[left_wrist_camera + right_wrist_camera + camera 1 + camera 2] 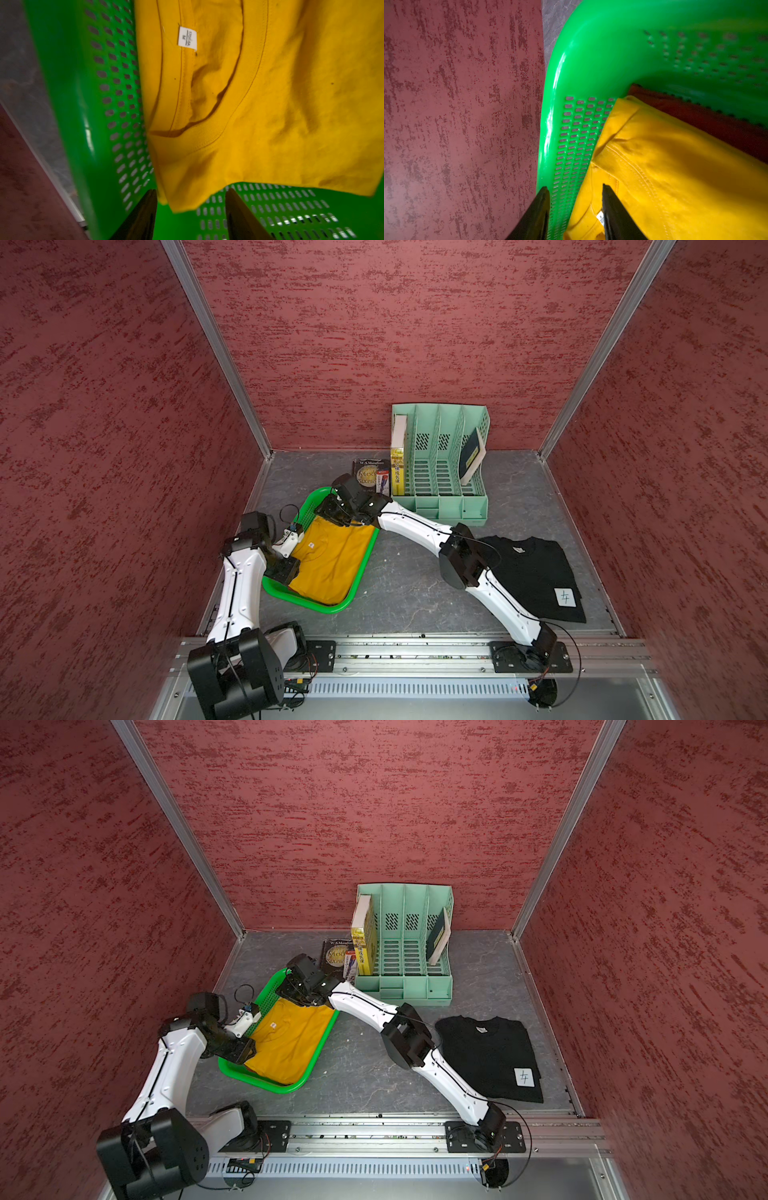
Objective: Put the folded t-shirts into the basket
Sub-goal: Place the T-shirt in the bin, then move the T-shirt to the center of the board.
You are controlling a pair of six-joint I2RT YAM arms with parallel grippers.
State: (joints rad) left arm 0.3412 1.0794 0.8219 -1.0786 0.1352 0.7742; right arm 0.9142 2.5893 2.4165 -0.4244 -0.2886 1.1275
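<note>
The green basket (328, 608) (266, 1081) sits left of centre on the table. A mustard yellow t-shirt (332, 556) (291, 1040) lies flat in it, over a dark red t-shirt (706, 120) whose edge shows by the far wall. The black t-shirt (528, 572) (490, 1056), with its white paper label (565, 597), lies on the table at the right. My left gripper (190, 190) is open at the basket's near left corner, with a loose corner of the yellow shirt (249, 104) between its fingers. My right gripper (574, 187) is open at the basket's far corner (591, 62), holding nothing.
A mint-green file organiser (440, 489) with upright books stands at the back, close behind my right wrist. A dark book (368, 475) lies flat beside it, next to the basket's far end. Red walls close in the left, back and right. A metal rail (415, 649) runs along the front.
</note>
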